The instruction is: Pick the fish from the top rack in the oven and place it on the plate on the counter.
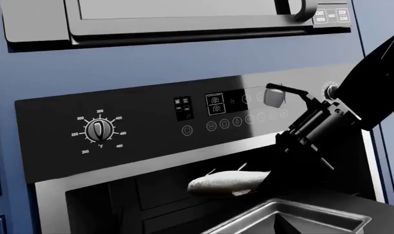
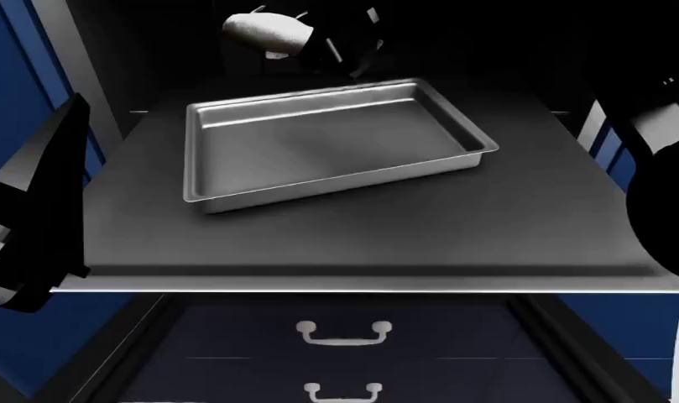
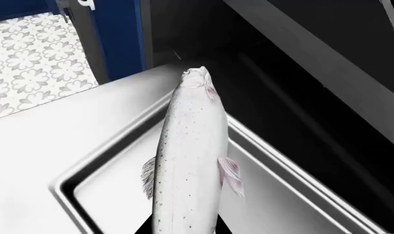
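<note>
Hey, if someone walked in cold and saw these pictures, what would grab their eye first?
Probably the fish, silvery and speckled, held in the air by the right gripper above the back of the shiny steel baking tray. That tray sits empty on the dark top rack, pulled out in front of the oven with its temperature dial.

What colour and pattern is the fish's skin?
Pale silvery-white with fine dark speckles, fins faintly pinkish. The fish shows best in the right wrist view.

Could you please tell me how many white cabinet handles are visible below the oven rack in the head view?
2: one handle on the drawer front just beneath the top rack, the other directly under it at the picture's edge. More may lie out of frame.
</note>
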